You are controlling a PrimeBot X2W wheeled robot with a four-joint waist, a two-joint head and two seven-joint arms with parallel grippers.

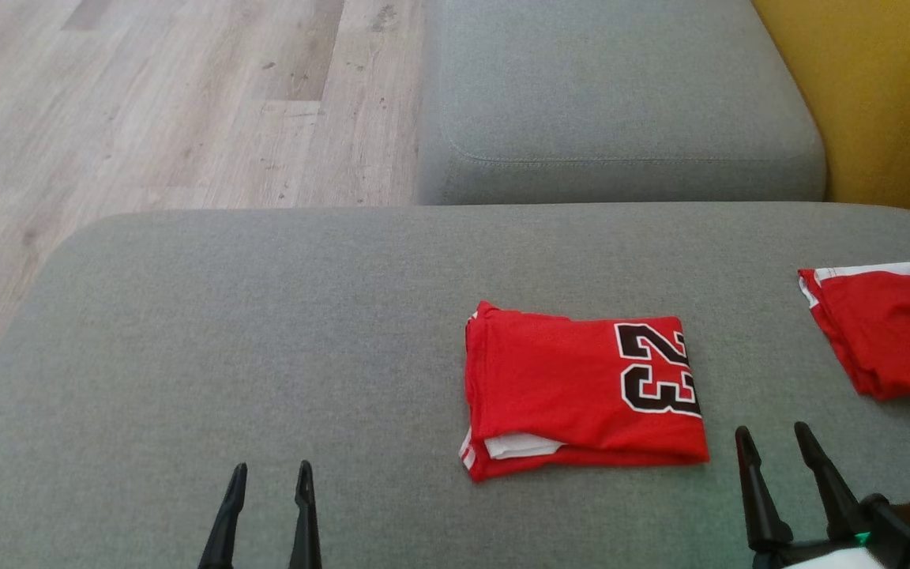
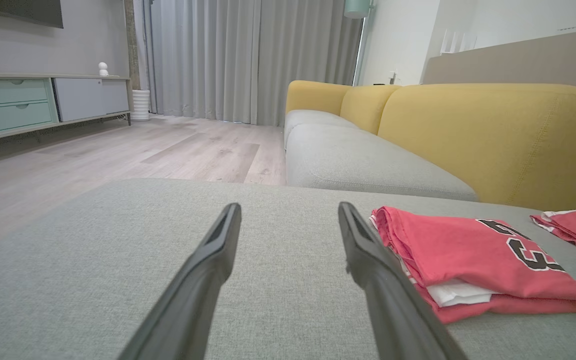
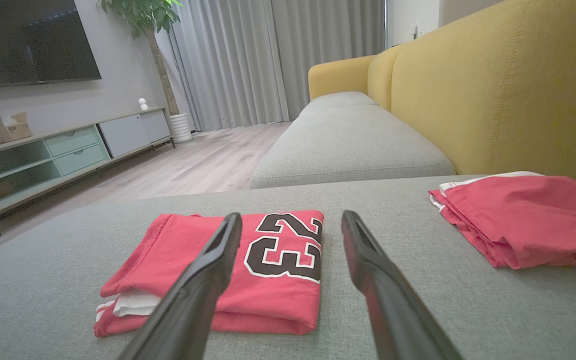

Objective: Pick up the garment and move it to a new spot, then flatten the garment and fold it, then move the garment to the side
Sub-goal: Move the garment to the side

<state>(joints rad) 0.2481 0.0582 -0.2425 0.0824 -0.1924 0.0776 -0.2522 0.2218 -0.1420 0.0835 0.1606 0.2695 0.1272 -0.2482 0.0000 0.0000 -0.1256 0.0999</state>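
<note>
Neatly folded, the red fabric jersey with a black 23 [image 1: 581,391] lies flat on the grey upholstered sofa cushion [image 1: 265,332], right of centre. A second red-and-white garment [image 1: 889,328], seemingly folded too, sits well apart at the right edge. Nearer the camera, the left gripper [image 1: 272,474] and right gripper [image 1: 771,433] hold their fingers [image 1: 755,482] wide apart, empty.

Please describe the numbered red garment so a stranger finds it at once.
On the grey cushion by the yellow backrest lie two red garments. The folded jersey lies near the middle; unlike the other garment at the right edge, it shows a black 23.
</note>
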